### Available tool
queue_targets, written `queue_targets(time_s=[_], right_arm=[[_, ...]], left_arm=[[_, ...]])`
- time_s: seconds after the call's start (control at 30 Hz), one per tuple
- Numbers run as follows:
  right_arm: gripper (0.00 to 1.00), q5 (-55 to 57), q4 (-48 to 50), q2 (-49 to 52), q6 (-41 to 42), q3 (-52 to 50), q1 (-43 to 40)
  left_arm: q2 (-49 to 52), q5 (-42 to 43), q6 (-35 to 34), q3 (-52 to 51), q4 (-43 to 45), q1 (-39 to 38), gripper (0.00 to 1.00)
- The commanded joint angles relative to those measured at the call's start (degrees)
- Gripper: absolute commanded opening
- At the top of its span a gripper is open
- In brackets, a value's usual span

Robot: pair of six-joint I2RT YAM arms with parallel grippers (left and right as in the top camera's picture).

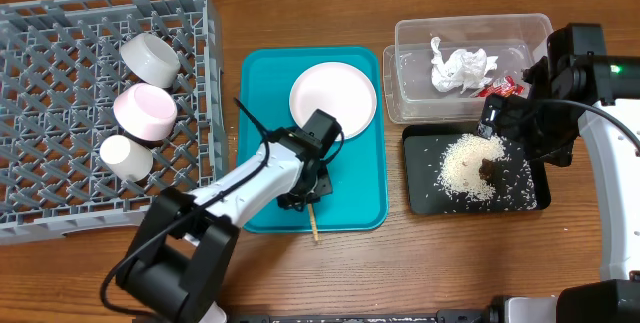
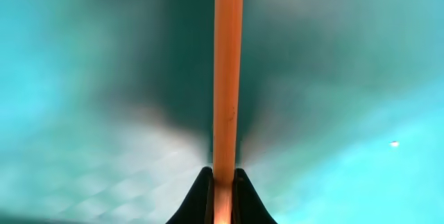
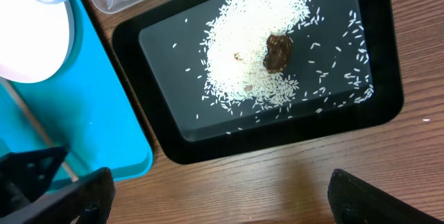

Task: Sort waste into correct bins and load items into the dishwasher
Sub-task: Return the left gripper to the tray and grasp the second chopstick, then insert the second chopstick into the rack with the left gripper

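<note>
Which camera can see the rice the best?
The right wrist camera: the rice lies close up on the black tray, brown bit clear. Overhead shows it small and far. The left wrist camera shows none, only a chopstick.

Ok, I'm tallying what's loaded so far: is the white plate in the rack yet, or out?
Out. The white plate lies flat on the teal tray, beside the grey rack, not in it.
</note>
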Motion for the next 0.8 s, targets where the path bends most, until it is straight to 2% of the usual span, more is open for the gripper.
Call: queue_targets(time_s=[0.0,0.23,0.47,0.63,0.77], right_arm=[[1.00,0.55,0.00,-0.26,-0.02,0.85,-0.15],[1.00,0.52,0.02,-0.26,-0.02,0.85,-0.15],[1.00,0.52,0.02,-0.26,-0.02,0.85,-0.15],[1.00,0.52,0.02,-0.26,0.00,0.85,-0.15],[1.00,0.52,0.00,-0.26,0.00,0.85,-0.15]], left_arm=[[-7.37,-6.21,0.96,4.81,-2.86,2.62,0.04],[-15.56,-13.05,14.62,13.62,-7.58,11.23,0.04],[-15.21,-13.16,31.74,16.06,-4.72,24.57,0.04],[-10.49,-12.11,35.28,16.06,-2.75,30.23,0.04],[-5.16,-11.17,36.13,16.06,-2.56,31.65,0.06]])
